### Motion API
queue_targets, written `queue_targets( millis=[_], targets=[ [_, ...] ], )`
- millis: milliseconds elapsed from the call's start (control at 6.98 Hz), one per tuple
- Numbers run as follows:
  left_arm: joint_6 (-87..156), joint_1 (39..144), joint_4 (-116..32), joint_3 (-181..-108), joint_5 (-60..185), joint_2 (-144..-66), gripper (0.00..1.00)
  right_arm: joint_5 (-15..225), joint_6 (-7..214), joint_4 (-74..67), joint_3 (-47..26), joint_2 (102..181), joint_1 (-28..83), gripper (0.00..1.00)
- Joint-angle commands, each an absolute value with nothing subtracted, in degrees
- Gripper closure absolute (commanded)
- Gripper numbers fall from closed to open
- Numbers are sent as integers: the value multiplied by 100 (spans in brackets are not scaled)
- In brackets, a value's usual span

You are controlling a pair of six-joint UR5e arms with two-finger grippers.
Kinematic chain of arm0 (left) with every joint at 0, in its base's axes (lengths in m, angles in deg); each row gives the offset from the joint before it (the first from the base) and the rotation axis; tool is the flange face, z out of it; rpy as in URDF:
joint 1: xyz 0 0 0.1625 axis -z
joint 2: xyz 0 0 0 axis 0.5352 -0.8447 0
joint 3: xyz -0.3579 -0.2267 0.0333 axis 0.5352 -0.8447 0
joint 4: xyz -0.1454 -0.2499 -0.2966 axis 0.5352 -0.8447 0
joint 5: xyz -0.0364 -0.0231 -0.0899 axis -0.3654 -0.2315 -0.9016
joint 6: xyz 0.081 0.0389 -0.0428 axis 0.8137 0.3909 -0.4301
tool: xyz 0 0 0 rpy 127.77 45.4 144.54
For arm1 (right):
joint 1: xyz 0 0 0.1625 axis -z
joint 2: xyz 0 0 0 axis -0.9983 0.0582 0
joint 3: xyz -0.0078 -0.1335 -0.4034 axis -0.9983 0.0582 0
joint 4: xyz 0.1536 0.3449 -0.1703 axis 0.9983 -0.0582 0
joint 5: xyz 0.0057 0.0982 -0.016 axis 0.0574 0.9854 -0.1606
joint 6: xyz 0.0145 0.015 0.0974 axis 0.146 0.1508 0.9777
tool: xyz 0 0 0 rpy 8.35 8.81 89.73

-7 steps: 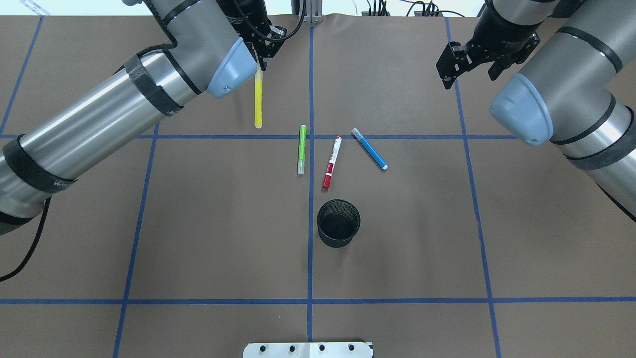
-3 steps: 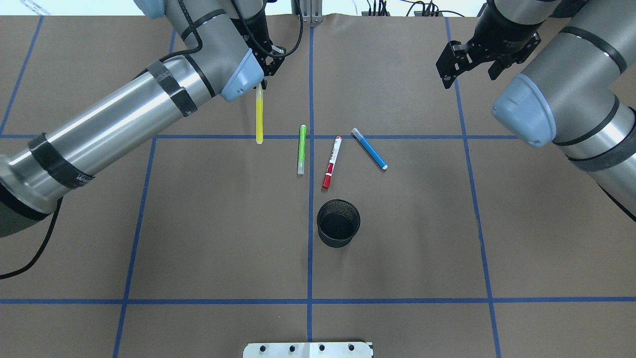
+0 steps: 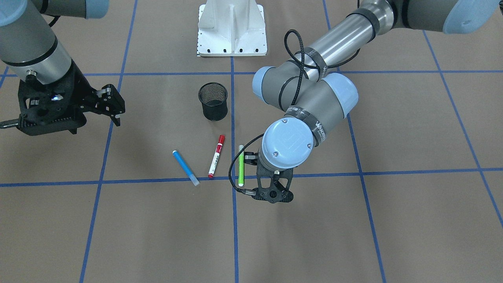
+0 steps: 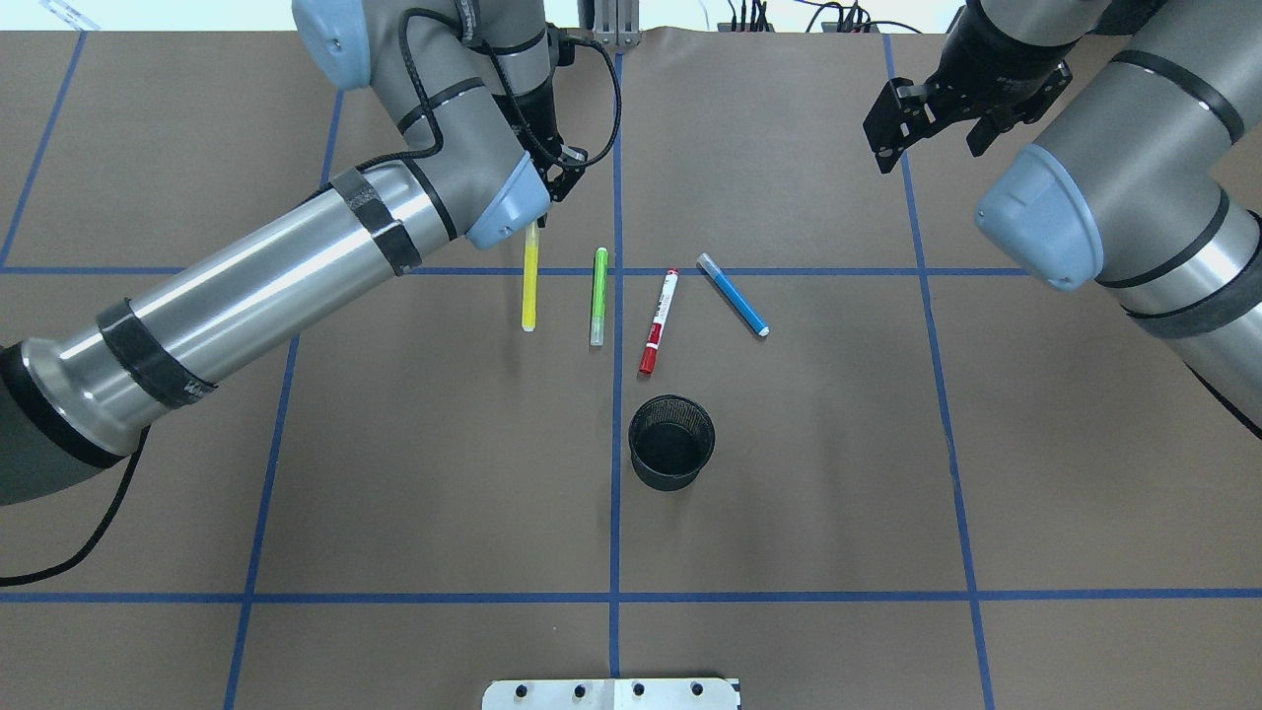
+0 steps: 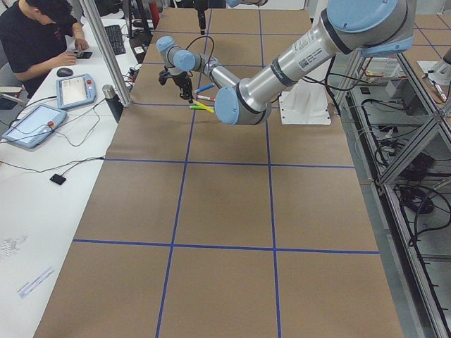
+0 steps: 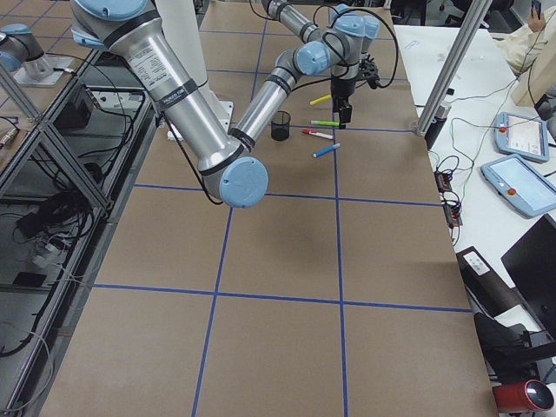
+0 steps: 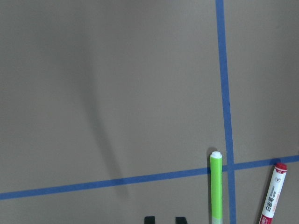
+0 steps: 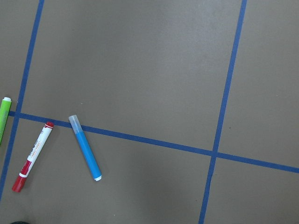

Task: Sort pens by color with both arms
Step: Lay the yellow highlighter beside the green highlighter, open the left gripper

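Note:
My left gripper (image 4: pixel 540 219) is shut on the top end of the yellow pen (image 4: pixel 529 286), which hangs left of and parallel to the lime green pen (image 4: pixel 598 296). In the front-facing view the left gripper (image 3: pixel 273 196) shows but the yellow pen is hidden under the wrist. The red-capped pen (image 4: pixel 659 320) and the blue pen (image 4: pixel 733 294) lie to the right on the paper. My right gripper (image 4: pixel 932 153) is open and empty, high at the far right; it also shows in the front-facing view (image 3: pixel 114 104). Its wrist view shows the blue pen (image 8: pixel 86 149) and red-capped pen (image 8: pixel 32 156).
A black mesh cup (image 4: pixel 671 443) stands upright just nearer the robot than the red-capped pen. The white pedestal base (image 3: pixel 232 27) is at the robot's edge. Blue tape lines grid the brown paper. An operator (image 5: pixel 35 42) sits at a side desk.
My left arm has carried the yellow pen toward the robot, from the far square to just beside the green pen. The right arm and the other pens have not moved.

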State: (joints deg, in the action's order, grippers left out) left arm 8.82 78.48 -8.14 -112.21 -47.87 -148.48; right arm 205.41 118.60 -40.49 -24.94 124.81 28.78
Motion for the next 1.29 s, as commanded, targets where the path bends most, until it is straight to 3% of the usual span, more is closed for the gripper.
queue_targets(
  millis=[0, 1146],
  targets=[
    [883, 7762, -777, -11199, -4796, -14834, 84, 20544, 11867, -4049, -2524, 12475, 2857, 8],
    [365, 7657, -1541, -10883, -4779, -14861, 84, 20544, 11867, -4049, -2515, 12483, 2857, 8]
  ],
)
